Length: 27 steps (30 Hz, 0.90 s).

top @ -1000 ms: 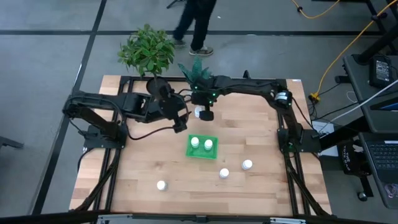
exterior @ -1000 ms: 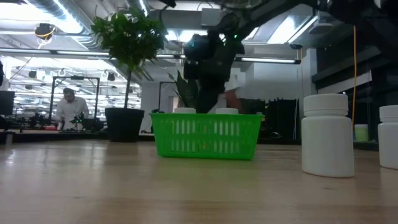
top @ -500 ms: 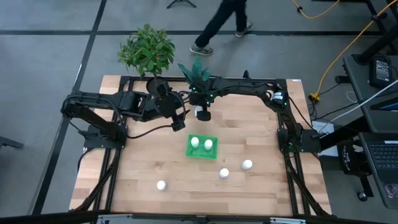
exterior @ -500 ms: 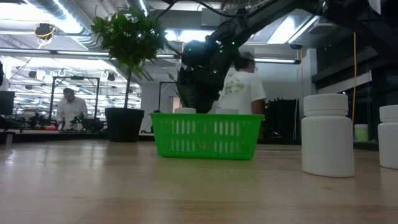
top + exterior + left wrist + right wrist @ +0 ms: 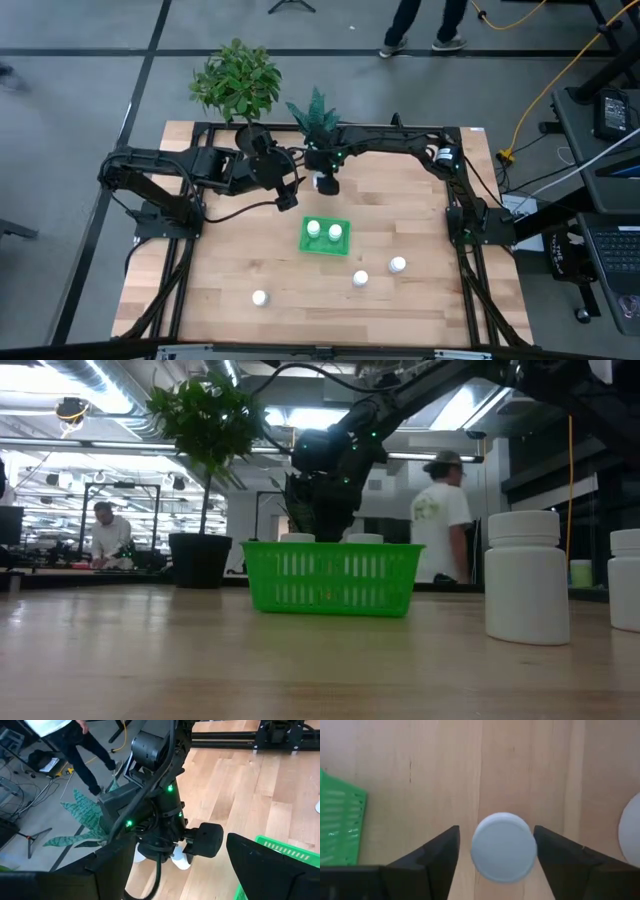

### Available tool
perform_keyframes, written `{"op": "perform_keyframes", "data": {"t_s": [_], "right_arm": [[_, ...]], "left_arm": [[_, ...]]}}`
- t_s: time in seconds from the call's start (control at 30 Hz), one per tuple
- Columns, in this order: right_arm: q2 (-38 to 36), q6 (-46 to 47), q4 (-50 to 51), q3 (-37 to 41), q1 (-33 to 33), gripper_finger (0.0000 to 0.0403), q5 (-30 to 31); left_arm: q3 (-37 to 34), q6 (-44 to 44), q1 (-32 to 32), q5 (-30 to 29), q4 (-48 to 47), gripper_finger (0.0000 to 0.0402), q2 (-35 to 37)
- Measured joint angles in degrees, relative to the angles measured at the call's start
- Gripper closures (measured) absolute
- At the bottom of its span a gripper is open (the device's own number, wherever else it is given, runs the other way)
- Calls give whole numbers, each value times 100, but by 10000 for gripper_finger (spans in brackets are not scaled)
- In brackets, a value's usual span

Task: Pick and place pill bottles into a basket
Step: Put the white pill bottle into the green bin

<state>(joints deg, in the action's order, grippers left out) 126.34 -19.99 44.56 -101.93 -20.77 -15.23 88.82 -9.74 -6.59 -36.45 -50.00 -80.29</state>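
The green basket (image 5: pixel 325 240) sits mid-table with two pill bottles (image 5: pixel 313 229) (image 5: pixel 335 233) standing in it. Three more pill bottles stand loose nearer the front: (image 5: pixel 260 297), (image 5: pixel 361 279), (image 5: pixel 398 265). Beyond the basket my right gripper (image 5: pixel 326 184) points down over another pill bottle (image 5: pixel 504 847). Its fingers (image 5: pixel 440 857) (image 5: pixel 560 857) stand on either side of the cap. A strip of table shows between one finger and the cap, so it is open. My left gripper (image 5: pixel 287 199) hovers open just left of it, holding nothing.
A white round thing (image 5: pixel 632 830) stands close to the straddled bottle. Two potted plants (image 5: pixel 238 82) (image 5: pixel 315 115) are at the far edge. People move in the room behind. Bare wood lies at the front left and to the right of the basket.
My right gripper has come down a little and shifted slightly toward the far left, settling over the bottle beyond the basket. A person has walked across behind the table.
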Motion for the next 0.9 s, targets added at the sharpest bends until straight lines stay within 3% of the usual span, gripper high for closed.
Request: {"op": "perform_keyframes", "data": {"t_s": [0.37,0.63,0.9], "right_arm": [[-22,0,22,-2,-7,244,-169],[-36,-6,560,-288,45,246,-262],[-44,-328,1881,-1599,296,246,-263]], "left_arm": [[0,0,-1,-123,0,95,0],[0,1,0,-750,-216,95,0],[0,-4,-2,-1653,-385,96,54]]}}
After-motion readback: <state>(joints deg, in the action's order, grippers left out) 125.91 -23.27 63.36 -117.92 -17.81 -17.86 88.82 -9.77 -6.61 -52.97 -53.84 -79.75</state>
